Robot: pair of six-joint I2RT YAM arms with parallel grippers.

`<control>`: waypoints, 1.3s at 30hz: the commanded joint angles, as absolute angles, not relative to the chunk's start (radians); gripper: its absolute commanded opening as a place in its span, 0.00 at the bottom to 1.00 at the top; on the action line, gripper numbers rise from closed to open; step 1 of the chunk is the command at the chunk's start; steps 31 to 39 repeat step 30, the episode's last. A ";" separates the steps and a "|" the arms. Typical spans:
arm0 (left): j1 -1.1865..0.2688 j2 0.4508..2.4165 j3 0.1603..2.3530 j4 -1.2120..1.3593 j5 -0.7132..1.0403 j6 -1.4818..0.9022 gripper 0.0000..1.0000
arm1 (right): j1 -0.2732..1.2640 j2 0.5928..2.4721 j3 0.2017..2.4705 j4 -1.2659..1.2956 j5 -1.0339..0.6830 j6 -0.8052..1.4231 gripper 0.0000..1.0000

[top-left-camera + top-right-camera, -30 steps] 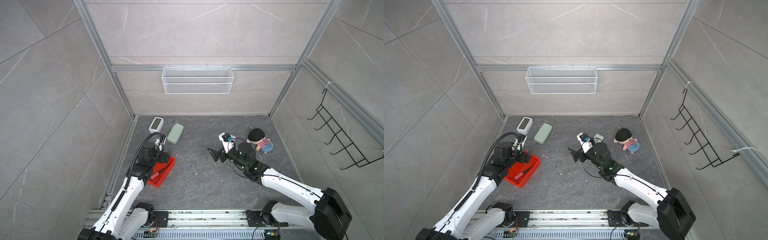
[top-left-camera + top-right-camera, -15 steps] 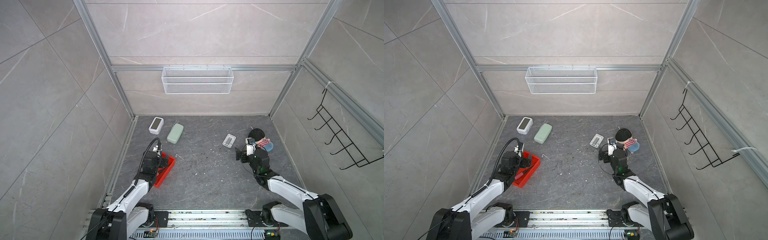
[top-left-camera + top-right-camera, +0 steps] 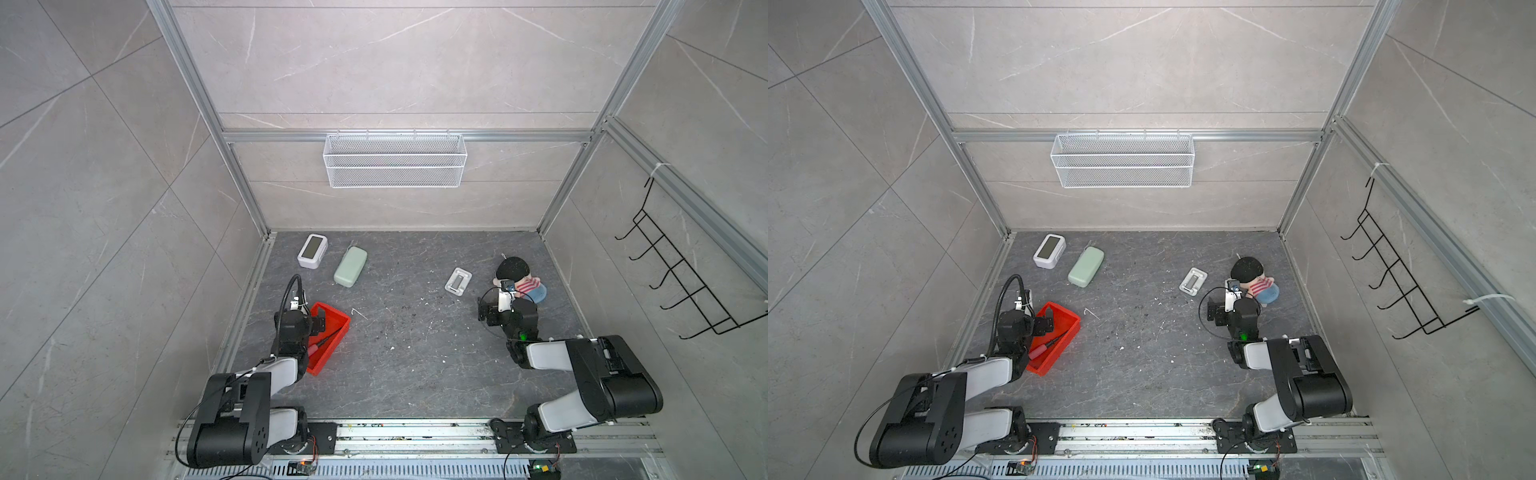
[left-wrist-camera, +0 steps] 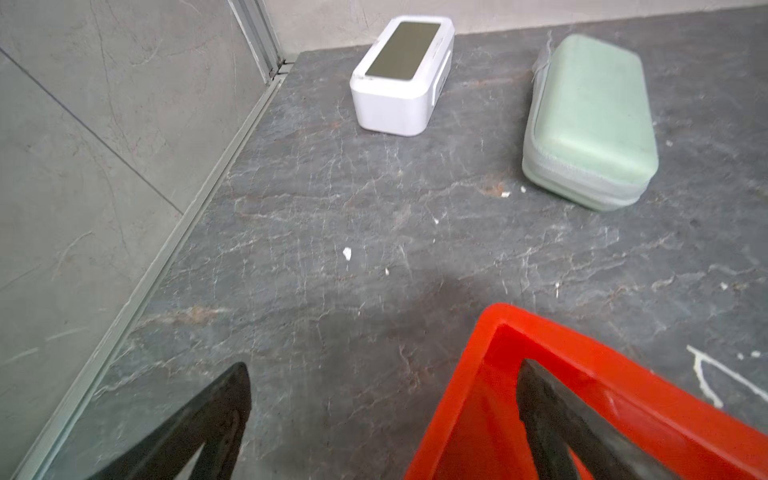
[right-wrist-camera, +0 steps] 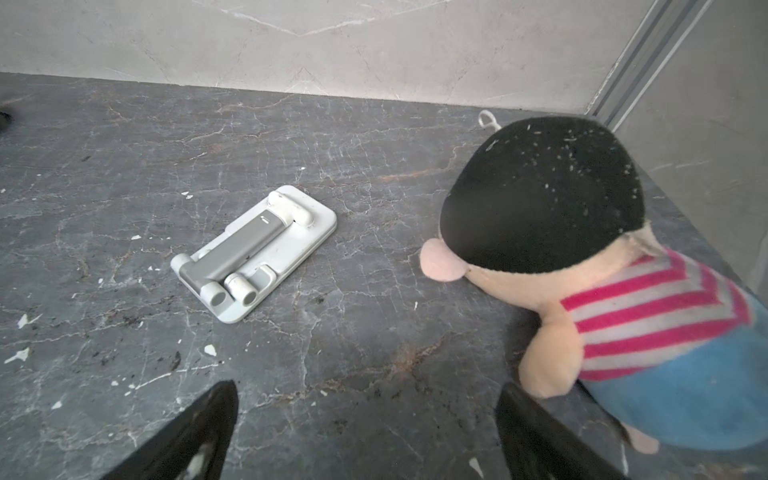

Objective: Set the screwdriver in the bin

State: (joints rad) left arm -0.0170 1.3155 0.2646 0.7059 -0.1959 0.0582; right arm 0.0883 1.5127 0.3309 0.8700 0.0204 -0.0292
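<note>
Left claw [image 4: 382,374]: spread wide, empty, one finger [image 4: 552,415] over the bin [image 4: 582,349]
Right claw [image 5: 365,390]: spread wide, empty
Danger: finger could hook bin wall, spilling screwdriver [image 3: 1047,345]

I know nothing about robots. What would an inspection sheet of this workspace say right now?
Surface: dark grey stone-look table, sprinkled with white flecks.
Job's things: screwdriver lies inside the red bin.
Clutter: white screen box, mint-green case, folded stand, plush doll.
Grippers: left gripper open, one finger over the bin; right gripper open near the plush doll; both empty.
Cables: black cable arches over the left wrist; thin loop at the right wrist.
Surroundings: wire basket hung at the back, black hook rack at the right side.
</note>
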 commanded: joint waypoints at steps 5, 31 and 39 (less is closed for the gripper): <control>0.017 1.517 0.338 0.925 -0.105 0.017 1.00 | 0.067 1.519 0.365 0.872 -0.033 -0.005 0.99; 0.057 1.502 0.364 0.840 -0.062 -0.012 1.00 | 0.070 1.516 0.370 0.857 -0.034 -0.015 0.99; 0.057 1.502 0.364 0.840 -0.062 -0.012 1.00 | 0.070 1.516 0.370 0.857 -0.034 -0.015 0.99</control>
